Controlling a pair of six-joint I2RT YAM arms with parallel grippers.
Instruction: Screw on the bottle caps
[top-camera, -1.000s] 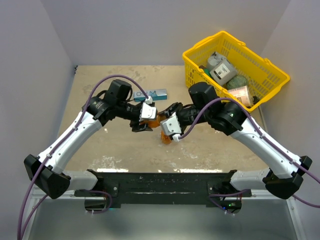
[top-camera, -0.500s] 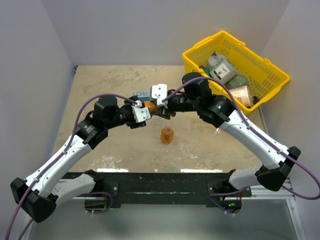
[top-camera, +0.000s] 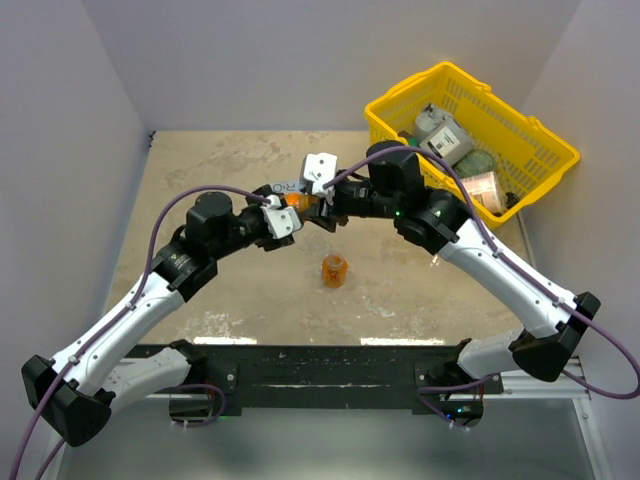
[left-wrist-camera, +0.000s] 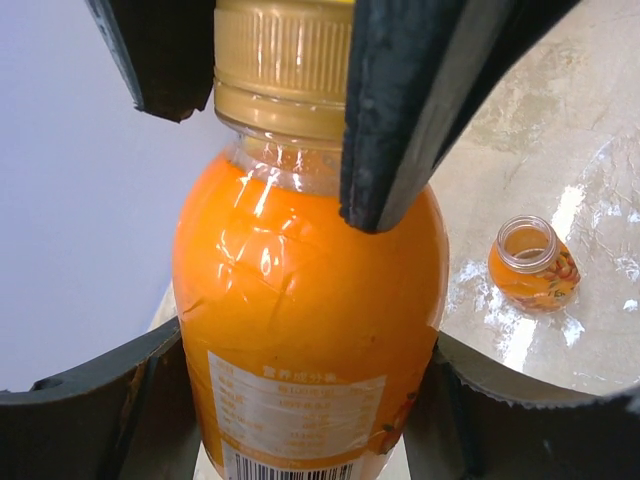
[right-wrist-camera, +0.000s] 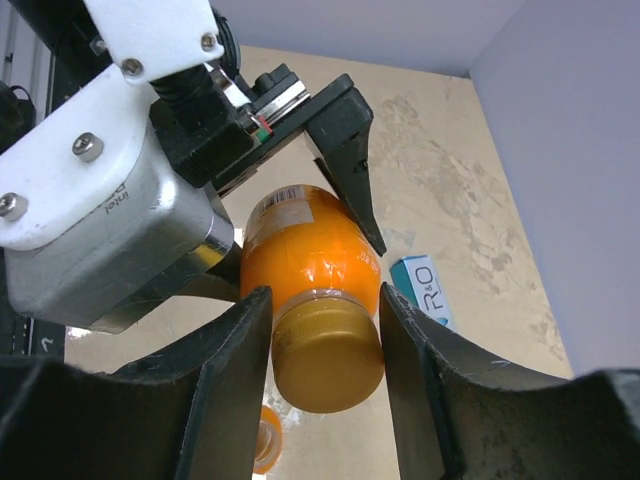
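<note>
Both claws pinch one bottle (left-wrist-camera: 300, 290): your left gripper (left-wrist-camera: 305, 400) its body, your right gripper (right-wrist-camera: 328, 370) its cap (left-wrist-camera: 280, 70). Label (left-wrist-camera: 300, 395) print unreadable above a barcode (left-wrist-camera: 290, 468); box (right-wrist-camera: 425, 295) reads "RO".

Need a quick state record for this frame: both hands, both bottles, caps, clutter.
left hand: closed on the body of the held bottle, clear of the table
right hand: closed on the cap sitting on that bottle's neck
second bottle: upright on the table, mouth open, no cap
other cap: not visible in any view
clutter: blue-and-white box beyond the hands; yellow basket at far right, holding packaged items
</note>
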